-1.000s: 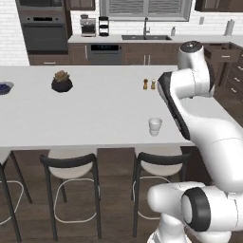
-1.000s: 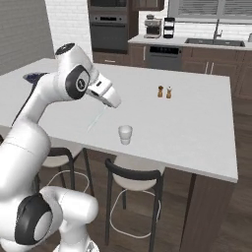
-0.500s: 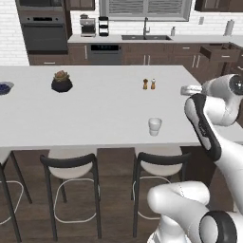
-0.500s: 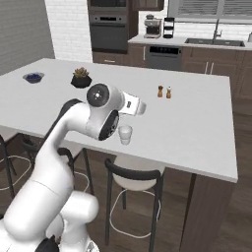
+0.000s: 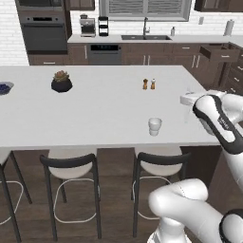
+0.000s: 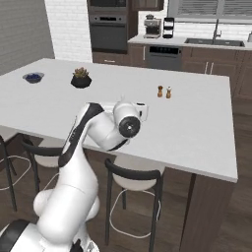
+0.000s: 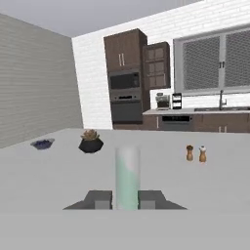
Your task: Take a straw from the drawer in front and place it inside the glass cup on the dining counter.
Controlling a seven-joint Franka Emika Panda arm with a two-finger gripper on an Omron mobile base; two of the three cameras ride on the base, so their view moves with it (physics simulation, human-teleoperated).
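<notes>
Gripper (image 7: 126, 200) closed on the straw (image 7: 127, 176), low over the dining counter (image 5: 95, 114).
The straw stands upright between the fingers. The cup (image 5: 154, 126) sits near the counter's front edge; in the left base view the hand looks just right of it.

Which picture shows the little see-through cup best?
The left base view: the small clear glass cup stands unblocked on the white dining counter. In the right base view the arm covers it. The hand view leaves it unclear.
</notes>
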